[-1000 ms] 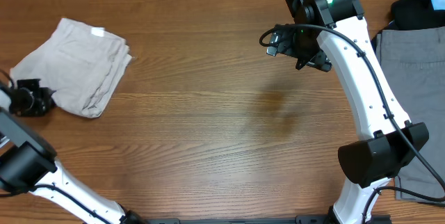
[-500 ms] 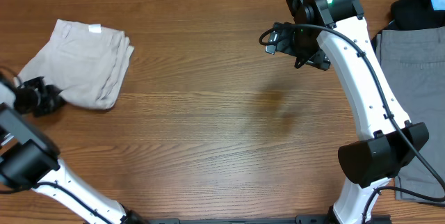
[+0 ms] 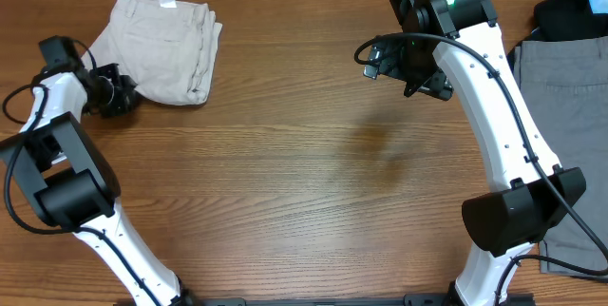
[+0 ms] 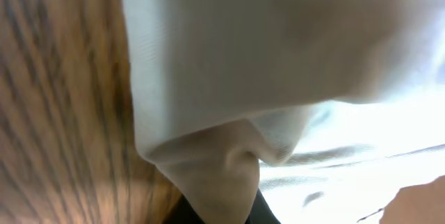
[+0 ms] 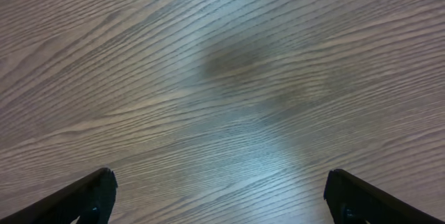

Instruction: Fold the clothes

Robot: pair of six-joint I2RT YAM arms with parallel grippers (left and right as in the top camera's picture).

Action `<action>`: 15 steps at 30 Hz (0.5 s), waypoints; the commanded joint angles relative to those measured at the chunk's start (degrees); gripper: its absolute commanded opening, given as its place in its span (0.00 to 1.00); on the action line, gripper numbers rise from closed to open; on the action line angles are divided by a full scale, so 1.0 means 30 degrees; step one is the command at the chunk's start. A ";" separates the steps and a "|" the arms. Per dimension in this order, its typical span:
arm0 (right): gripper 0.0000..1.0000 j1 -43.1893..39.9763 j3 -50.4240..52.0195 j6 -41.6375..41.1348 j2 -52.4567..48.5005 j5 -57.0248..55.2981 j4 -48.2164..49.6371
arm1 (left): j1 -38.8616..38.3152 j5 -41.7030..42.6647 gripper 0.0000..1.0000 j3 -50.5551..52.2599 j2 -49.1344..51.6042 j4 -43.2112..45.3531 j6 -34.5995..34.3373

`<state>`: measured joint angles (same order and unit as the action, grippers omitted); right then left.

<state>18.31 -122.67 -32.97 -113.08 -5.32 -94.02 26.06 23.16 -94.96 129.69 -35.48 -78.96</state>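
Beige chino shorts [image 3: 166, 45], folded, lie upper left on the desk [image 3: 313, 173], left tool [image 3: 116, 97] pinching their lower corner, right tool [image 3: 408, 64] gaping empty upper-centre: looks like set-aside time, so next comes a clean let-go.

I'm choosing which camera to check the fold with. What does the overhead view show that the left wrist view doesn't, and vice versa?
Only overhead: the whole folded outline of the beige shorts at the table's far left, the left gripper at one corner of them, the open right gripper above bare wood, and a gray garment at the right edge. Only left wrist: a blurred close-up of the fabric puckering where the shut gripper pinches it. Both: the shorts and the wooden table.
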 commanded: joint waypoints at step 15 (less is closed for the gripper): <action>1.00 -0.0051 -0.0350 0.0073 0.0364 -0.0066 0.0087 | 0.7468 -0.1421 0.05 0.0066 0.0466 -0.4379 0.1749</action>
<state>18.31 -122.67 -32.97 -113.08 -5.34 -94.06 44.58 25.96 -95.66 129.54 -47.55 -74.35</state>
